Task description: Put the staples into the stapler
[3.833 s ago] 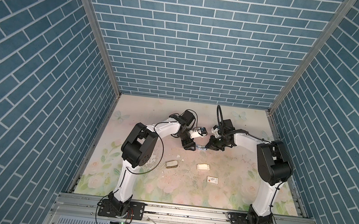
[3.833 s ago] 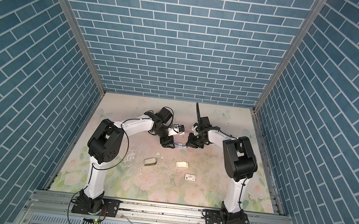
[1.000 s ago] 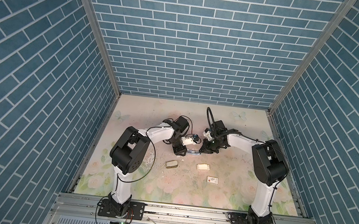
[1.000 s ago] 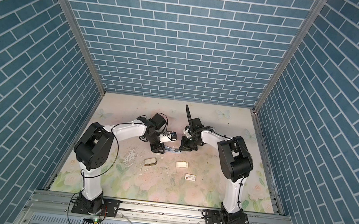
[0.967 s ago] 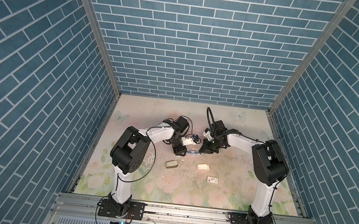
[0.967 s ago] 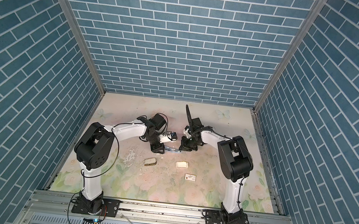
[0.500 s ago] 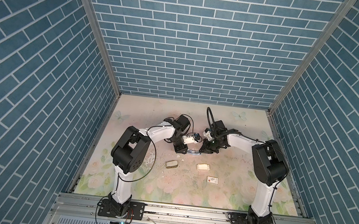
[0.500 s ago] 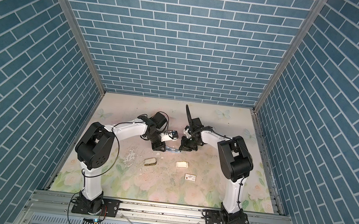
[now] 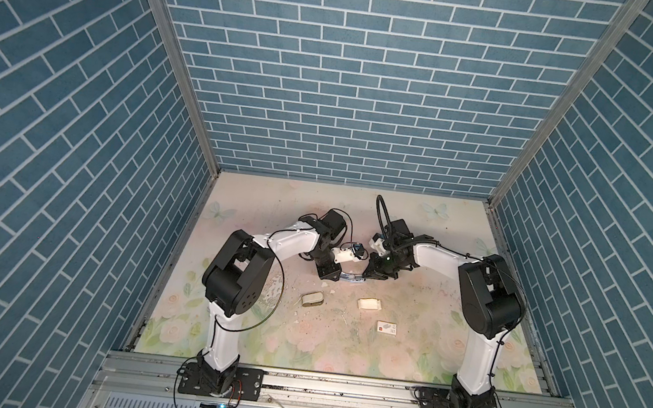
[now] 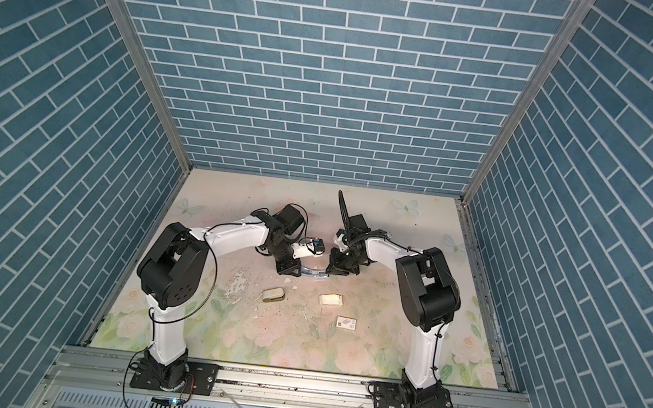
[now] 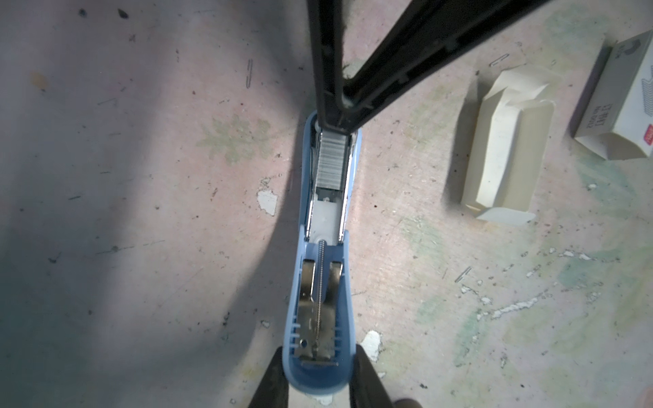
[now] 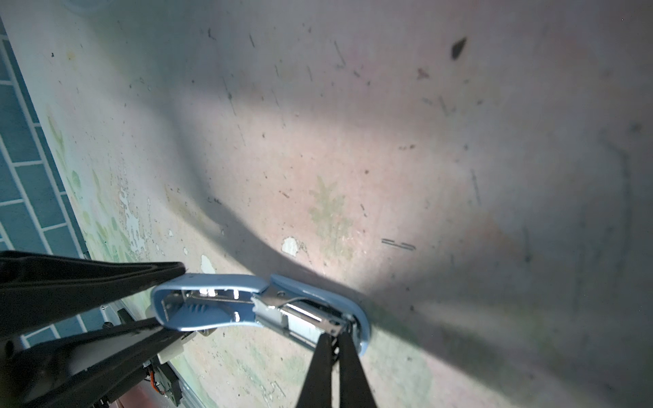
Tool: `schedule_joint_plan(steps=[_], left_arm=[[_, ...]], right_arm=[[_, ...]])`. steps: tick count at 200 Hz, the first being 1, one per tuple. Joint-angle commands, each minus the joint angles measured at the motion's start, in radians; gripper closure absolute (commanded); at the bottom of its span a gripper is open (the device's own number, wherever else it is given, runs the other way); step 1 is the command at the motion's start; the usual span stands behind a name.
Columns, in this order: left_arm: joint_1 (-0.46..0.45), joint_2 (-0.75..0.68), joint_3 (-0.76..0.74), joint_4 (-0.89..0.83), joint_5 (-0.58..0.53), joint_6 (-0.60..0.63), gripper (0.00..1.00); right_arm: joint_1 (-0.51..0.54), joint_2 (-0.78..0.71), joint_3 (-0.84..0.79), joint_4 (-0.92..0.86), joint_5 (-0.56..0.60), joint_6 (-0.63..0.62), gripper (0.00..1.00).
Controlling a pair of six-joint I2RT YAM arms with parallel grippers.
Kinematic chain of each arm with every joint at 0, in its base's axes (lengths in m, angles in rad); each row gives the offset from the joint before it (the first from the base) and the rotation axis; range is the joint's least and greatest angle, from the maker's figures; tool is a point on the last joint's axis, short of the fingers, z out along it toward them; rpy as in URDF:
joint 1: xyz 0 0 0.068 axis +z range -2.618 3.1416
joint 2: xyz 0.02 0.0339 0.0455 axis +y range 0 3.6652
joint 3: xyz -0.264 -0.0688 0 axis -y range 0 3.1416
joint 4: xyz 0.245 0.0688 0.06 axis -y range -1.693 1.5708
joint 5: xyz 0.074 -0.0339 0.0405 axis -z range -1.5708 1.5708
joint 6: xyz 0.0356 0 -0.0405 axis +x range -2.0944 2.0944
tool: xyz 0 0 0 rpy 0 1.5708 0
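Lying open on the floral tabletop [image 9: 425, 350], the pale blue stapler [image 9: 352, 277] sits between the two arms in both top views. The left fingers [image 11: 270, 385] are clamped on either side of its swung-back lid, close to the rounded end. The right fingers [image 12: 314, 374] are pressed together into a narrow point, with their tips set down in the front end of the metal channel. The staples [image 11: 332, 159] are a silver strip lying inside that channel, and one end of it touches the tips of the right fingers. Whether those tips pinch the strip cannot be told. Between the strip and the hinge, a stretch of channel lies bare. A cream cardboard tray [image 11: 505, 152] rests near the stapler, and a white staple box [image 11: 629, 106] lies near the tray.
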Motion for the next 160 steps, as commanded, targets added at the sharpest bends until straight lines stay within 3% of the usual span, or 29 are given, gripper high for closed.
schedule_joint_plan(steps=[1, 160], left_arm=[[-0.031, -0.024, 0.008, 0.002, 0.043, -0.005, 0.78], [-0.061, -0.003, 0.063, 0.031, 0.075, -0.065, 0.81]], right_arm=[[0.009, -0.007, -0.008, -0.017, 0.011, -0.022, 0.92], [0.016, -0.025, -0.052, 0.047, 0.013, 0.020, 0.93]])
